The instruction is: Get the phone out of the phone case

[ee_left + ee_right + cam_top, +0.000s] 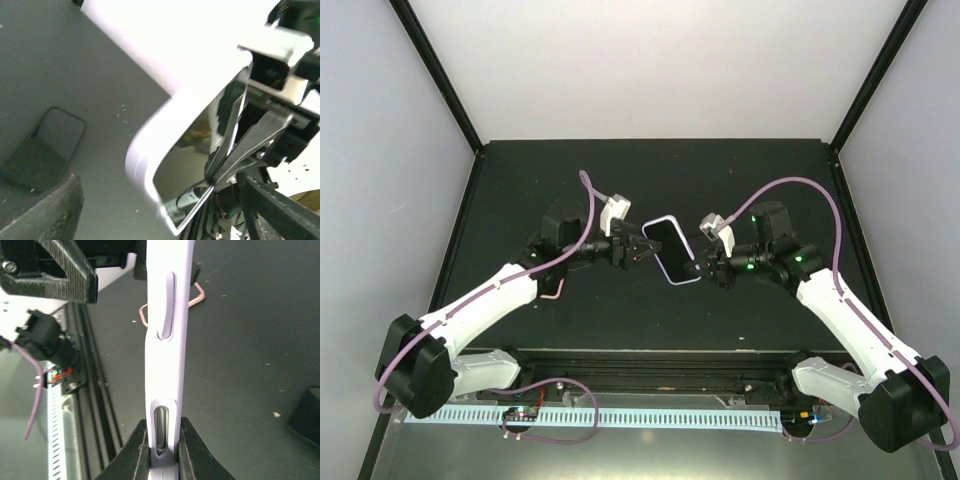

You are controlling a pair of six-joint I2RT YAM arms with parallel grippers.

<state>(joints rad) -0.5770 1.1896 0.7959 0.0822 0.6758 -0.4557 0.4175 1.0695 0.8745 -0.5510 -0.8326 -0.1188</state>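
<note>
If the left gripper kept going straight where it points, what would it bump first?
Most likely the phone case, held up right in front of the left gripper; they may even be touching.

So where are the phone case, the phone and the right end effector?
phone case point(164, 365): right wrist view, on its lilac side edge between the two slots.
phone point(668, 250): top view, on the middle of its dark screen.
right end effector point(163, 447): right wrist view, midway between its tips, which pinch the case.
</note>
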